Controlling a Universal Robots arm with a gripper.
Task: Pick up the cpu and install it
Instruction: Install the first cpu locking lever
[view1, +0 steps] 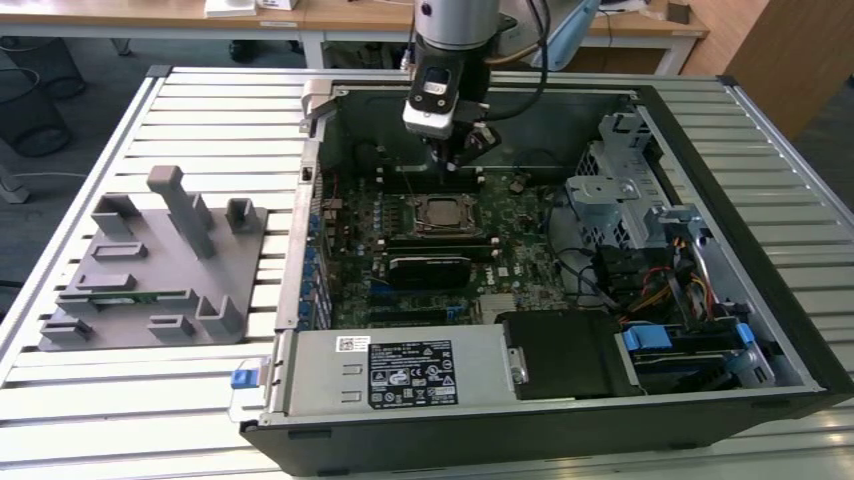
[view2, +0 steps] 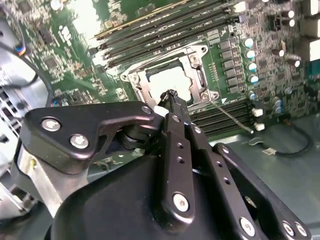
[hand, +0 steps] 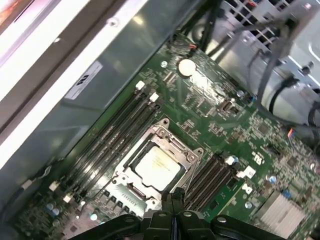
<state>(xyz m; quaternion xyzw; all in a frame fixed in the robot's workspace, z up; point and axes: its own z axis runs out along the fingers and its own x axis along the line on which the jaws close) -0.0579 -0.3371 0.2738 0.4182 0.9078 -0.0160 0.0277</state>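
Observation:
The cpu (view1: 441, 213) (view2: 169, 80) (hand: 157, 167), a pale shiny square, lies flat inside the dark socket frame (view1: 415, 222) (view2: 137, 82) (hand: 131, 186) on the green motherboard of the open computer case. My gripper (view1: 449, 160) (view2: 170, 96) (hand: 173, 200) hangs just above the socket's far edge, apart from the chip. Its black fingers are pressed together, shut, with nothing between them. A thin metal lever (view2: 231, 118) sticks out from the socket over the memory slots.
Black memory slots (hand: 112, 135) flank the socket. The case wall (view1: 534, 125) stands close behind the gripper. On the exterior view's right are a drive cage (view1: 621, 195) and cables (view1: 654, 280). A grey parts fixture (view1: 154, 265) sits outside the case on the exterior view's left.

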